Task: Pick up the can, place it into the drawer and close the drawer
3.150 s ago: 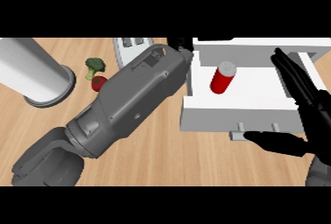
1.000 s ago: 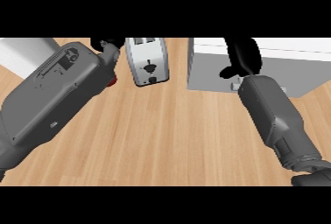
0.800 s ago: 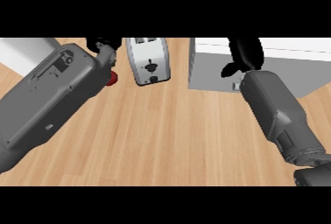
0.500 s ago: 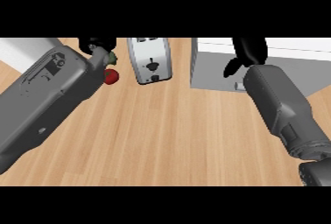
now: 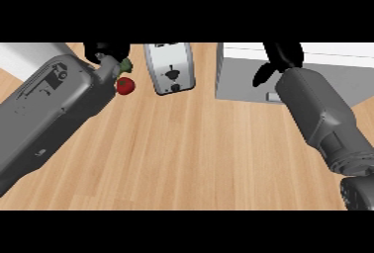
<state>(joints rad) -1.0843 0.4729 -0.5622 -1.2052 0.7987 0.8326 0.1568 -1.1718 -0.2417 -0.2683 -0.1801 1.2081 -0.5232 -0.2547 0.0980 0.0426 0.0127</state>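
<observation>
The can shows nowhere in the head view. The drawer unit (image 5: 241,79) stands at the upper right as a grey face under a white top, with no open tray sticking out. My right hand (image 5: 283,55) lies against that grey face near the top band, thumb hanging down and apart from the palm, holding nothing. My left hand (image 5: 106,49) is at the upper left, mostly cut off by the top band, just above the vegetables.
A silver toaster (image 5: 169,66) stands at top centre between my arms. A red tomato (image 5: 125,85) and a green vegetable (image 5: 126,64) lie beside my left wrist. A grey cylinder (image 5: 29,53) fills the top left corner. Bare wooden counter (image 5: 190,158) spreads below.
Three seconds ago the drawer stood open with the red can in it; now only its grey face shows. Over the last second my left forearm barely moved, the tomato already showing beside it.
</observation>
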